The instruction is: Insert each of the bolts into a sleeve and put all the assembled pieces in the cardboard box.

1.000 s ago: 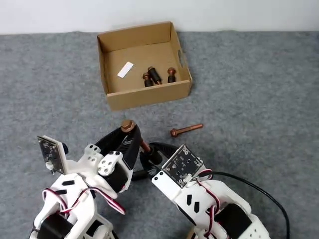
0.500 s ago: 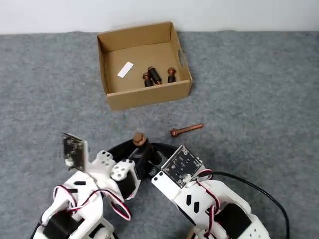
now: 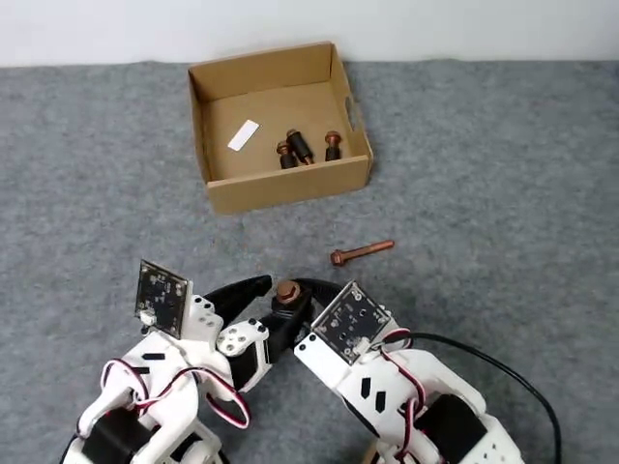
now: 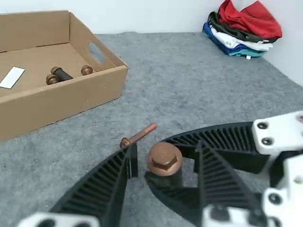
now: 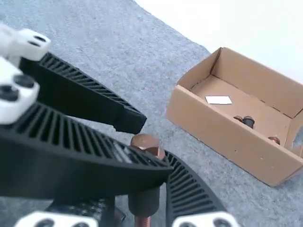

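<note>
Left gripper (image 4: 164, 153) gapes wide round the bolt (image 5: 146, 143); right gripper (image 5: 154, 170) pinches its sleeve (image 5: 143, 202). If the left backs off toward 8 o'clock, a jaw could snag the head and unseat the bolt.

Bench (image 3: 503, 174) w/ grey carpet-like cover, white wall at far edge. Directly on it: open cardboard box (image 3: 290, 189) toward far side, left of centre; one loose bolt (image 3: 362, 252) lying flat, apart from box, head to left; black cable (image 3: 513, 370) by right arm's base; folded clothes (image 4: 241, 26) stacked in corner.
</note>
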Controlling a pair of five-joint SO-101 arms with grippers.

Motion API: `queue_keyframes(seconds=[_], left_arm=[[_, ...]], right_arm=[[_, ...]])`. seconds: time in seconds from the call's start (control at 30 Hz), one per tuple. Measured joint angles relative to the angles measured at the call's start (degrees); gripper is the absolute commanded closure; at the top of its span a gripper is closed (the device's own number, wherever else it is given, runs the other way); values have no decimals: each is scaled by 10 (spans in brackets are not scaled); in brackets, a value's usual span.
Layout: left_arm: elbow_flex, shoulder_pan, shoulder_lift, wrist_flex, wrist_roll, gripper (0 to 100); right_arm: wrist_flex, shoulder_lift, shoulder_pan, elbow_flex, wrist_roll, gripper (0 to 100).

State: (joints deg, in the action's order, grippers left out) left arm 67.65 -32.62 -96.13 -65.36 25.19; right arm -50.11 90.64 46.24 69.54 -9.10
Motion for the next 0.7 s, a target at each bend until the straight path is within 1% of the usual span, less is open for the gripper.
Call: queue_keyframes(seconds=[0.17,0.23,0.27,0.33,0.4,0.57,0.7], left_arm=[[-51,2,1,-17,-4,791],[-71,25,1,-23,-4,799],[-81,40,1,-26,-4,820],[-93,78,1,-36,-18,893],[-100,122,1,-44,-49,993],[-92,251,0,-46,-125,996],[-22,350,0,-46,-186,995]], right_arm=[[0,0,-1,-1,0,990],[0,0,-1,-1,0,990],[0,0,-1,-1,0,990],[0,0,-13,-1,7,991],[0,0,-42,-1,31,991],[0,-4,-127,-1,81,991],[0,-60,-171,-23,119,991]])
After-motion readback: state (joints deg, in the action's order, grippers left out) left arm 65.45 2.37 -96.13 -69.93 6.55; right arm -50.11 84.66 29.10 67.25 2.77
